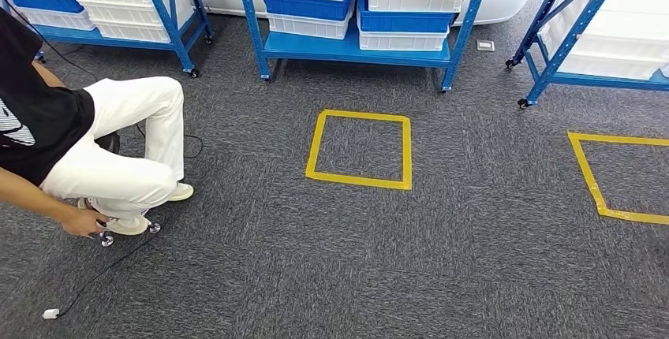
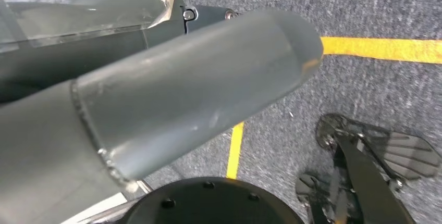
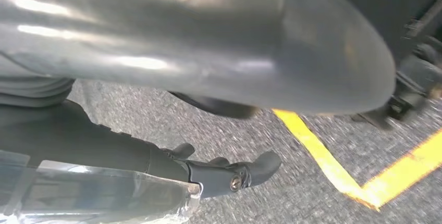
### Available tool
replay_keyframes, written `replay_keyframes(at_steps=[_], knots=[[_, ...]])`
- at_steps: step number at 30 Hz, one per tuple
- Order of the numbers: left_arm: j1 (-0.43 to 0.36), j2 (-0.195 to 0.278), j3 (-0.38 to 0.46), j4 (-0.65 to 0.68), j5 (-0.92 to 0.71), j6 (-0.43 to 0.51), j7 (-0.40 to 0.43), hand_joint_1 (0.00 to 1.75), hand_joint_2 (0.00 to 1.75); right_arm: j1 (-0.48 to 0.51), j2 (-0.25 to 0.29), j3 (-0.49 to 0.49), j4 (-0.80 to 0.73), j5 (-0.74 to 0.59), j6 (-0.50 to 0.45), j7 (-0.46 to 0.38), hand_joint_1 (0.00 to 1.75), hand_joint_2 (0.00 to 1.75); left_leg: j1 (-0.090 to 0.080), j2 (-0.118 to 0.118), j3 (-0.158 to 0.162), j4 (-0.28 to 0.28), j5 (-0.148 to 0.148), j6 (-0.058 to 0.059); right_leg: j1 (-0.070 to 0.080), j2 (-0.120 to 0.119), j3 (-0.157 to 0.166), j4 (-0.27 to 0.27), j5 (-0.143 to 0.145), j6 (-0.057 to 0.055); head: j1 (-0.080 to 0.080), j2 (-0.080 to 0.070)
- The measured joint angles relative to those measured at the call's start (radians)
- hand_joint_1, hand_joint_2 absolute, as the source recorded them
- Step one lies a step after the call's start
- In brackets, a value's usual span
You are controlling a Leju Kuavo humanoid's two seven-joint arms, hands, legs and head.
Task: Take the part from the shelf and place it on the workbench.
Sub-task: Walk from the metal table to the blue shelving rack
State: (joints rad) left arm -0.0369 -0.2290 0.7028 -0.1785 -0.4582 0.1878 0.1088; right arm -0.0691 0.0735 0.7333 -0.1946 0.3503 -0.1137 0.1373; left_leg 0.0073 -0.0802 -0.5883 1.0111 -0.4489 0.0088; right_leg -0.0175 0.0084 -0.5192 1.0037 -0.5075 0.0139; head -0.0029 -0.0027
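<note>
Both hands hang low: left hand, right hand, fingers' state can't tell. Part somewhere in shelf bins, unidentified. Risk: seated person, floor cable near walking path.

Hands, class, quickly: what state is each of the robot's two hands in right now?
Left hand: holds nothing that can be seen; whether it is open or closed cannot be told.
Right hand: the same, it cannot be told.
</note>
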Motion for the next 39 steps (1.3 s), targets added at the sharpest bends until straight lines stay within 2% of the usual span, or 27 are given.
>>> replay_keyframes(at_steps=[2,3,5,6,7,8,9,11,12,14,16,18,20,21,22,23,24,26,30,31,32,33,35,36,37,38,39], knots=[[-0.001,0.000,0.001,0.000,0.012,-0.001,-0.011,0.00,0.00,0.001,0.002,-0.001,0.000,0.003,0.005,0.001,0.00,0.00,0.003,0.032,-0.023,0.054,-0.037,-0.009,-0.005,-0.006,0.004,-0.002,0.005,-0.016,-0.004,0.000],[-0.002,0.000,0.002,0.000,0.016,0.000,-0.015,0.00,0.00,0.002,0.002,-0.001,0.000,0.005,0.008,0.002,0.00,0.00,0.004,0.051,-0.048,0.108,-0.068,-0.013,-0.003,-0.010,0.004,-0.003,0.005,-0.021,-0.006,0.000],[-0.004,-0.001,0.002,0.000,0.019,0.004,-0.021,0.00,0.00,0.006,0.002,-0.001,0.000,0.010,0.013,0.008,0.00,0.00,0.005,0.068,-0.108,0.236,-0.125,-0.019,0.001,-0.019,0.004,-0.002,0.004,-0.027,-0.008,0.000],[-0.004,-0.002,0.003,0.000,0.019,0.006,-0.022,0.00,0.00,0.006,0.002,-0.001,0.000,0.012,0.015,0.010,0.00,0.00,0.006,0.071,-0.126,0.269,-0.129,-0.021,0.002,-0.023,0.004,-0.002,0.003,-0.028,-0.008,0.000],[-0.004,-0.002,0.003,0.000,0.019,0.007,-0.023,0.00,0.00,0.006,0.002,-0.001,0.001,0.013,0.016,0.012,0.00,0.00,0.006,0.074,-0.127,0.270,-0.118,-0.021,0.002,-0.026,0.005,-0.002,0.002,-0.029,-0.008,0.000],[-0.004,-0.002,0.003,0.000,0.019,0.009,-0.024,0.00,0.00,0.006,0.002,-0.001,0.001,0.014,0.018,0.013,0.00,0.00,0.007,0.076,-0.108,0.230,-0.089,-0.019,0.002,-0.027,0.007,-0.002,0.000,-0.028,-0.008,0.000],[-0.004,-0.003,0.003,0.000,0.019,0.011,-0.025,0.00,0.00,0.004,0.002,-0.001,0.001,0.015,0.020,0.014,0.00,0.00,0.006,0.080,-0.075,0.163,-0.053,-0.015,0.002,-0.028,0.010,-0.002,-0.002,-0.027,-0.008,0.000],[-0.007,-0.002,0.003,0.000,0.018,0.015,-0.027,0.00,0.00,0.001,0.002,-0.001,0.001,0.017,0.022,0.014,0.00,0.00,0.002,0.088,-0.015,0.045,-0.013,-0.006,0.007,-0.028,0.013,-0.001,-0.007,-0.020,-0.007,0.000],[-0.009,-0.002,0.003,0.000,0.017,0.016,-0.028,0.00,0.00,0.000,0.002,-0.001,0.001,0.017,0.023,0.014,0.00,0.00,-0.001,0.091,-0.001,0.017,-0.008,-0.002,0.010,-0.029,0.013,-0.001,-0.010,-0.016,-0.007,0.000],[-0.011,-0.003,0.004,0.000,0.017,0.017,-0.029,0.00,0.00,-0.001,0.002,-0.001,0.001,0.018,0.023,0.016,0.00,0.00,-0.007,0.087,0.002,0.006,-0.011,0.007,0.013,-0.033,0.013,-0.005,-0.012,-0.005,-0.006,0.000],[-0.011,-0.005,0.004,0.000,0.016,0.018,-0.029,0.00,0.00,-0.003,0.002,-0.001,0.000,0.018,0.024,0.017,0.00,0.00,-0.004,0.082,0.008,-0.005,-0.007,0.020,0.012,-0.034,0.008,0.008,-0.021,0.005,-0.007,0.000],[-0.012,-0.007,0.005,0.000,0.016,0.018,-0.029,0.00,0.00,-0.004,0.002,-0.001,0.000,0.018,0.024,0.017,0.00,0.00,0.001,0.079,0.014,-0.014,-0.003,0.032,0.011,-0.025,-0.034,0.093,-0.063,0.003,-0.004,0.000],[-0.014,-0.008,0.006,0.000,0.015,0.018,-0.029,0.00,0.00,-0.004,0.001,-0.001,0.001,0.018,0.024,0.017,0.00,0.00,0.002,0.074,0.014,-0.015,-0.004,0.038,0.008,-0.017,-0.108,0.230,-0.115,0.000,-0.001,0.000],[-0.013,-0.009,0.007,0.000,0.015,0.018,-0.029,0.00,0.00,-0.003,0.001,-0.001,0.001,0.018,0.024,0.017,0.00,0.00,0.001,0.070,0.015,-0.015,-0.005,0.038,0.007,-0.016,-0.136,0.277,-0.126,0.004,-0.001,0.000],[-0.012,-0.009,0.008,0.000,0.015,0.018,-0.029,0.00,0.00,-0.002,0.001,-0.001,0.001,0.018,0.024,0.017,0.00,0.00,0.002,0.067,0.016,-0.014,-0.006,0.037,0.006,-0.015,-0.147,0.287,-0.119,0.011,-0.001,0.000],[-0.012,-0.009,0.009,0.000,0.015,0.019,-0.029,0.00,0.00,-0.002,0.000,-0.001,0.001,0.018,0.024,0.017,0.00,0.00,0.002,0.063,0.018,-0.014,-0.007,0.035,0.004,-0.015,-0.137,0.255,-0.097,0.021,-0.001,0.000],[-0.012,-0.010,0.010,0.000,0.014,0.019,-0.029,0.00,0.00,-0.002,-0.001,-0.001,0.001,0.018,0.024,0.017,0.00,0.00,0.002,0.059,0.020,-0.013,-0.009,0.033,0.002,-0.015,-0.114,0.198,-0.066,0.031,-0.001,0.000],[-0.012,-0.011,0.010,0.000,0.013,0.019,-0.029,0.00,0.00,-0.003,-0.003,-0.001,0.001,0.019,0.024,0.017,0.00,0.00,0.002,0.055,0.024,-0.013,-0.012,0.029,-0.003,-0.015,-0.073,0.103,-0.022,0.042,0.000,0.000],[-0.012,-0.011,0.011,0.000,0.012,0.019,-0.029,0.00,0.00,-0.003,-0.003,-0.001,0.001,0.019,0.024,0.017,0.00,0.00,0.002,0.054,0.026,-0.013,-0.013,0.027,-0.004,-0.014,-0.054,0.061,-0.006,0.044,0.001,0.000],[-0.012,-0.011,0.011,0.000,0.012,0.020,-0.029,0.00,0.00,-0.004,-0.003,-0.001,0.001,0.019,0.025,0.017,0.00,0.00,0.000,0.053,0.026,-0.011,-0.016,0.022,-0.004,-0.013,-0.046,0.041,0.002,0.039,0.001,0.000],[-0.012,-0.011,0.011,0.000,0.012,0.021,-0.029,0.00,0.00,-0.005,-0.002,-0.001,0.001,0.021,0.026,0.017,0.00,0.00,-0.001,0.052,0.026,-0.009,-0.020,0.015,-0.004,-0.012,-0.038,0.023,0.009,0.029,0.000,0.000],[-0.012,-0.011,0.013,0.000,0.014,0.024,-0.030,0.00,0.00,-0.006,-0.002,-0.001,0.001,0.023,0.027,0.017,0.00,0.00,0.000,0.056,0.016,0.019,-0.039,0.005,-0.005,-0.012,-0.028,0.007,0.015,0.013,-0.001,0.000],[-0.013,-0.012,0.018,0.000,0.018,0.031,-0.033,0.00,0.00,-0.007,-0.001,-0.001,0.001,0.030,0.031,0.017,0.00,0.00,0.004,0.066,-0.035,0.133,-0.101,-0.014,-0.006,-0.014,-0.018,0.002,0.014,-0.015,-0.005,0.000],[-0.012,-0.012,0.020,0.000,0.020,0.034,-0.034,0.00,0.00,-0.007,-0.001,-0.001,0.001,0.033,0.032,0.017,0.00,0.00,0.005,0.071,-0.074,0.211,-0.134,-0.019,-0.005,-0.015,-0.014,0.001,0.012,-0.022,-0.006,0.000],[-0.012,-0.012,0.021,0.000,0.021,0.036,-0.035,0.00,0.00,-0.007,-0.001,-0.001,0.001,0.035,0.033,0.017,0.00,0.00,0.006,0.072,-0.104,0.263,-0.149,-0.021,-0.004,-0.016,-0.012,0.002,0.010,-0.024,-0.006,0.000],[-0.012,-0.013,0.022,0.000,0.022,0.038,-0.035,0.00,0.00,-0.007,-0.001,-0.001,0.001,0.037,0.034,0.017,0.00,0.00,0.006,0.073,-0.121,0.284,-0.144,-0.022,-0.003,-0.016,-0.009,0.002,0.007,-0.026,-0.006,0.000],[-0.011,-0.013,0.024,0.000,0.024,0.039,-0.035,0.00,0.00,-0.007,-0.001,-0.001,0.001,0.039,0.034,0.017,0.00,0.00,0.006,0.074,-0.118,0.266,-0.120,-0.021,-0.003,-0.015,-0.005,0.002,0.004,-0.026,-0.006,0.000]])
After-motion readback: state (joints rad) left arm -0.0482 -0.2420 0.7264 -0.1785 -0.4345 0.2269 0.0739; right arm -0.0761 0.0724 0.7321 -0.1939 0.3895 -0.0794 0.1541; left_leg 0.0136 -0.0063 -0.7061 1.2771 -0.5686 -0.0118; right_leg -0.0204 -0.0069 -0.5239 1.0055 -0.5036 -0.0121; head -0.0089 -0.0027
